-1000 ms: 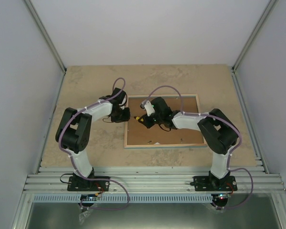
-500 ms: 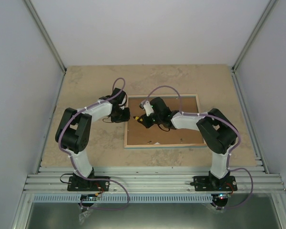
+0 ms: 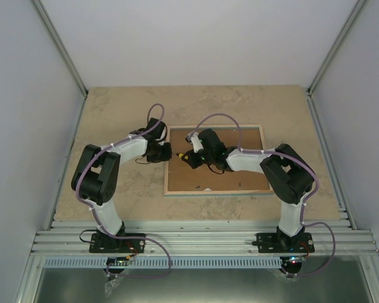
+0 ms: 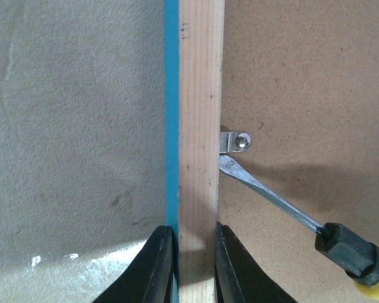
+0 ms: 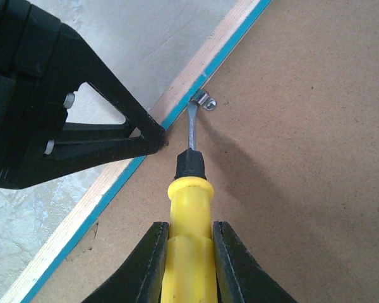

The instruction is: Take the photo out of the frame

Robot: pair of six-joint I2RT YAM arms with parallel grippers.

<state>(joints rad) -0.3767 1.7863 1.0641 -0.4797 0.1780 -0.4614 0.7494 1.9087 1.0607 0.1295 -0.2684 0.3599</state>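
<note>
Frame [image 4: 201, 95] lies face down, with the photo unseen under the backing board [image 5: 303, 158]. Left gripper [image 4: 194, 252] pinches the frame's rail. Right gripper [image 5: 184, 252] grips the screwdriver [image 5: 188, 183], tip at the retaining tab [image 5: 204, 101]. I would turn the tab gently, blade low.

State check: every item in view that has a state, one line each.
frame: face down, back up.
backing board: seated in frame.
clip: over the board's edge.
screwdriver: tip at the clip.
left gripper: shut on frame rail.
right gripper: shut on screwdriver handle.
photo: not in view.
</note>
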